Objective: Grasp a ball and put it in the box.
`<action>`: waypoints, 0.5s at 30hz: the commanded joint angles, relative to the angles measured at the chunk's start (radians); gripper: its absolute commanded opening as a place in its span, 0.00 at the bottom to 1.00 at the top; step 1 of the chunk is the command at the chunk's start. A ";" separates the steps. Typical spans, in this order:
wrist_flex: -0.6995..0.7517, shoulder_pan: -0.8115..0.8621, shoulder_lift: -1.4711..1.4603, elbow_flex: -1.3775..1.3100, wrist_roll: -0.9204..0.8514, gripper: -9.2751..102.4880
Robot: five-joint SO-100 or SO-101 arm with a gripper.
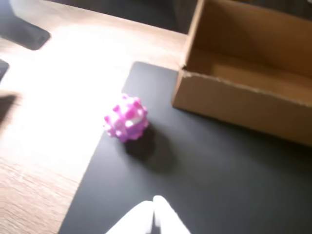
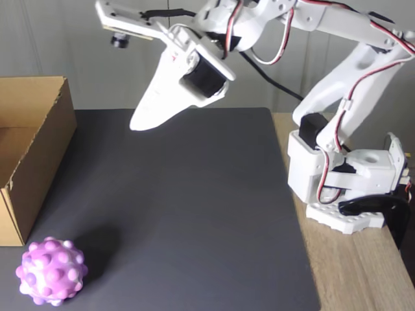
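Pink-purple and white, the bumpy ball (image 2: 50,271) sits on the black mat (image 2: 194,214) just beside the near corner of the cardboard box (image 2: 29,155), apart from it, outside the box's open top; the white gripper (image 2: 144,123) hangs in the air above the mat, well apart from the ball, fingers together and holding nothing.
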 commanded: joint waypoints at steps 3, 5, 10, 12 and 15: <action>-0.064 -0.061 -0.112 -0.132 -0.009 0.08; -0.087 -0.067 -0.166 -0.166 -0.011 0.08; -0.156 -0.044 -0.265 -0.201 -0.018 0.08; -0.176 -0.032 -0.299 -0.206 -0.015 0.08; -0.204 -0.018 -0.341 -0.206 -0.011 0.08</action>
